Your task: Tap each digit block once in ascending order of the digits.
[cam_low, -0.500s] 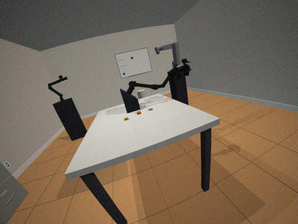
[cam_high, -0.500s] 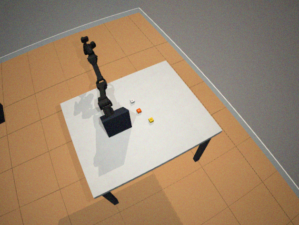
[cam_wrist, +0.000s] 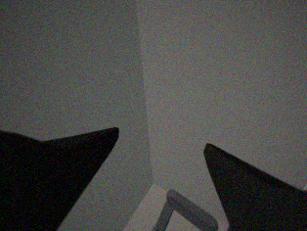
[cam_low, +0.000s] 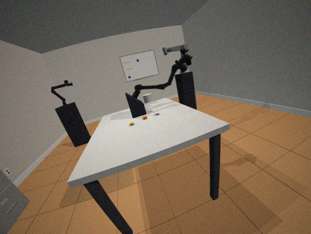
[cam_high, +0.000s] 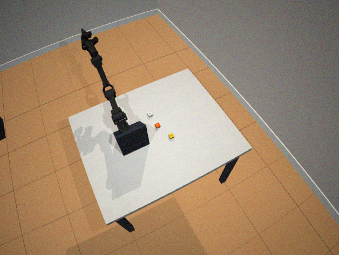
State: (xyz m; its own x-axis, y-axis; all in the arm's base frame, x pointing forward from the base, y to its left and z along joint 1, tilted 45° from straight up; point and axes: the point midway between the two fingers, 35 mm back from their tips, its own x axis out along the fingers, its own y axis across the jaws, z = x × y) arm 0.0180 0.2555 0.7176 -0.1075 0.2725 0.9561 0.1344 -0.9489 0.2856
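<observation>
Three small blocks lie in a row on the white table: a white block [cam_high: 149, 114], an orange block [cam_high: 157, 125] and a yellow block [cam_high: 171, 135]. They also show in the exterior view as the white block [cam_low: 157, 114], the orange block [cam_low: 144, 117] and the yellow block [cam_low: 131, 123]. Their digits are too small to read. My gripper [cam_high: 86, 34] is open and empty, stretched far out behind the table, high above the floor and away from all blocks. In the wrist view my gripper [cam_wrist: 160, 140] shows two dark fingertips wide apart against grey walls.
The arm's dark base box [cam_high: 131, 138] stands on the table left of the blocks. Dark pedestals [cam_low: 185, 89] with other arms stand beside the table. A whiteboard [cam_low: 138, 65] hangs on the far wall.
</observation>
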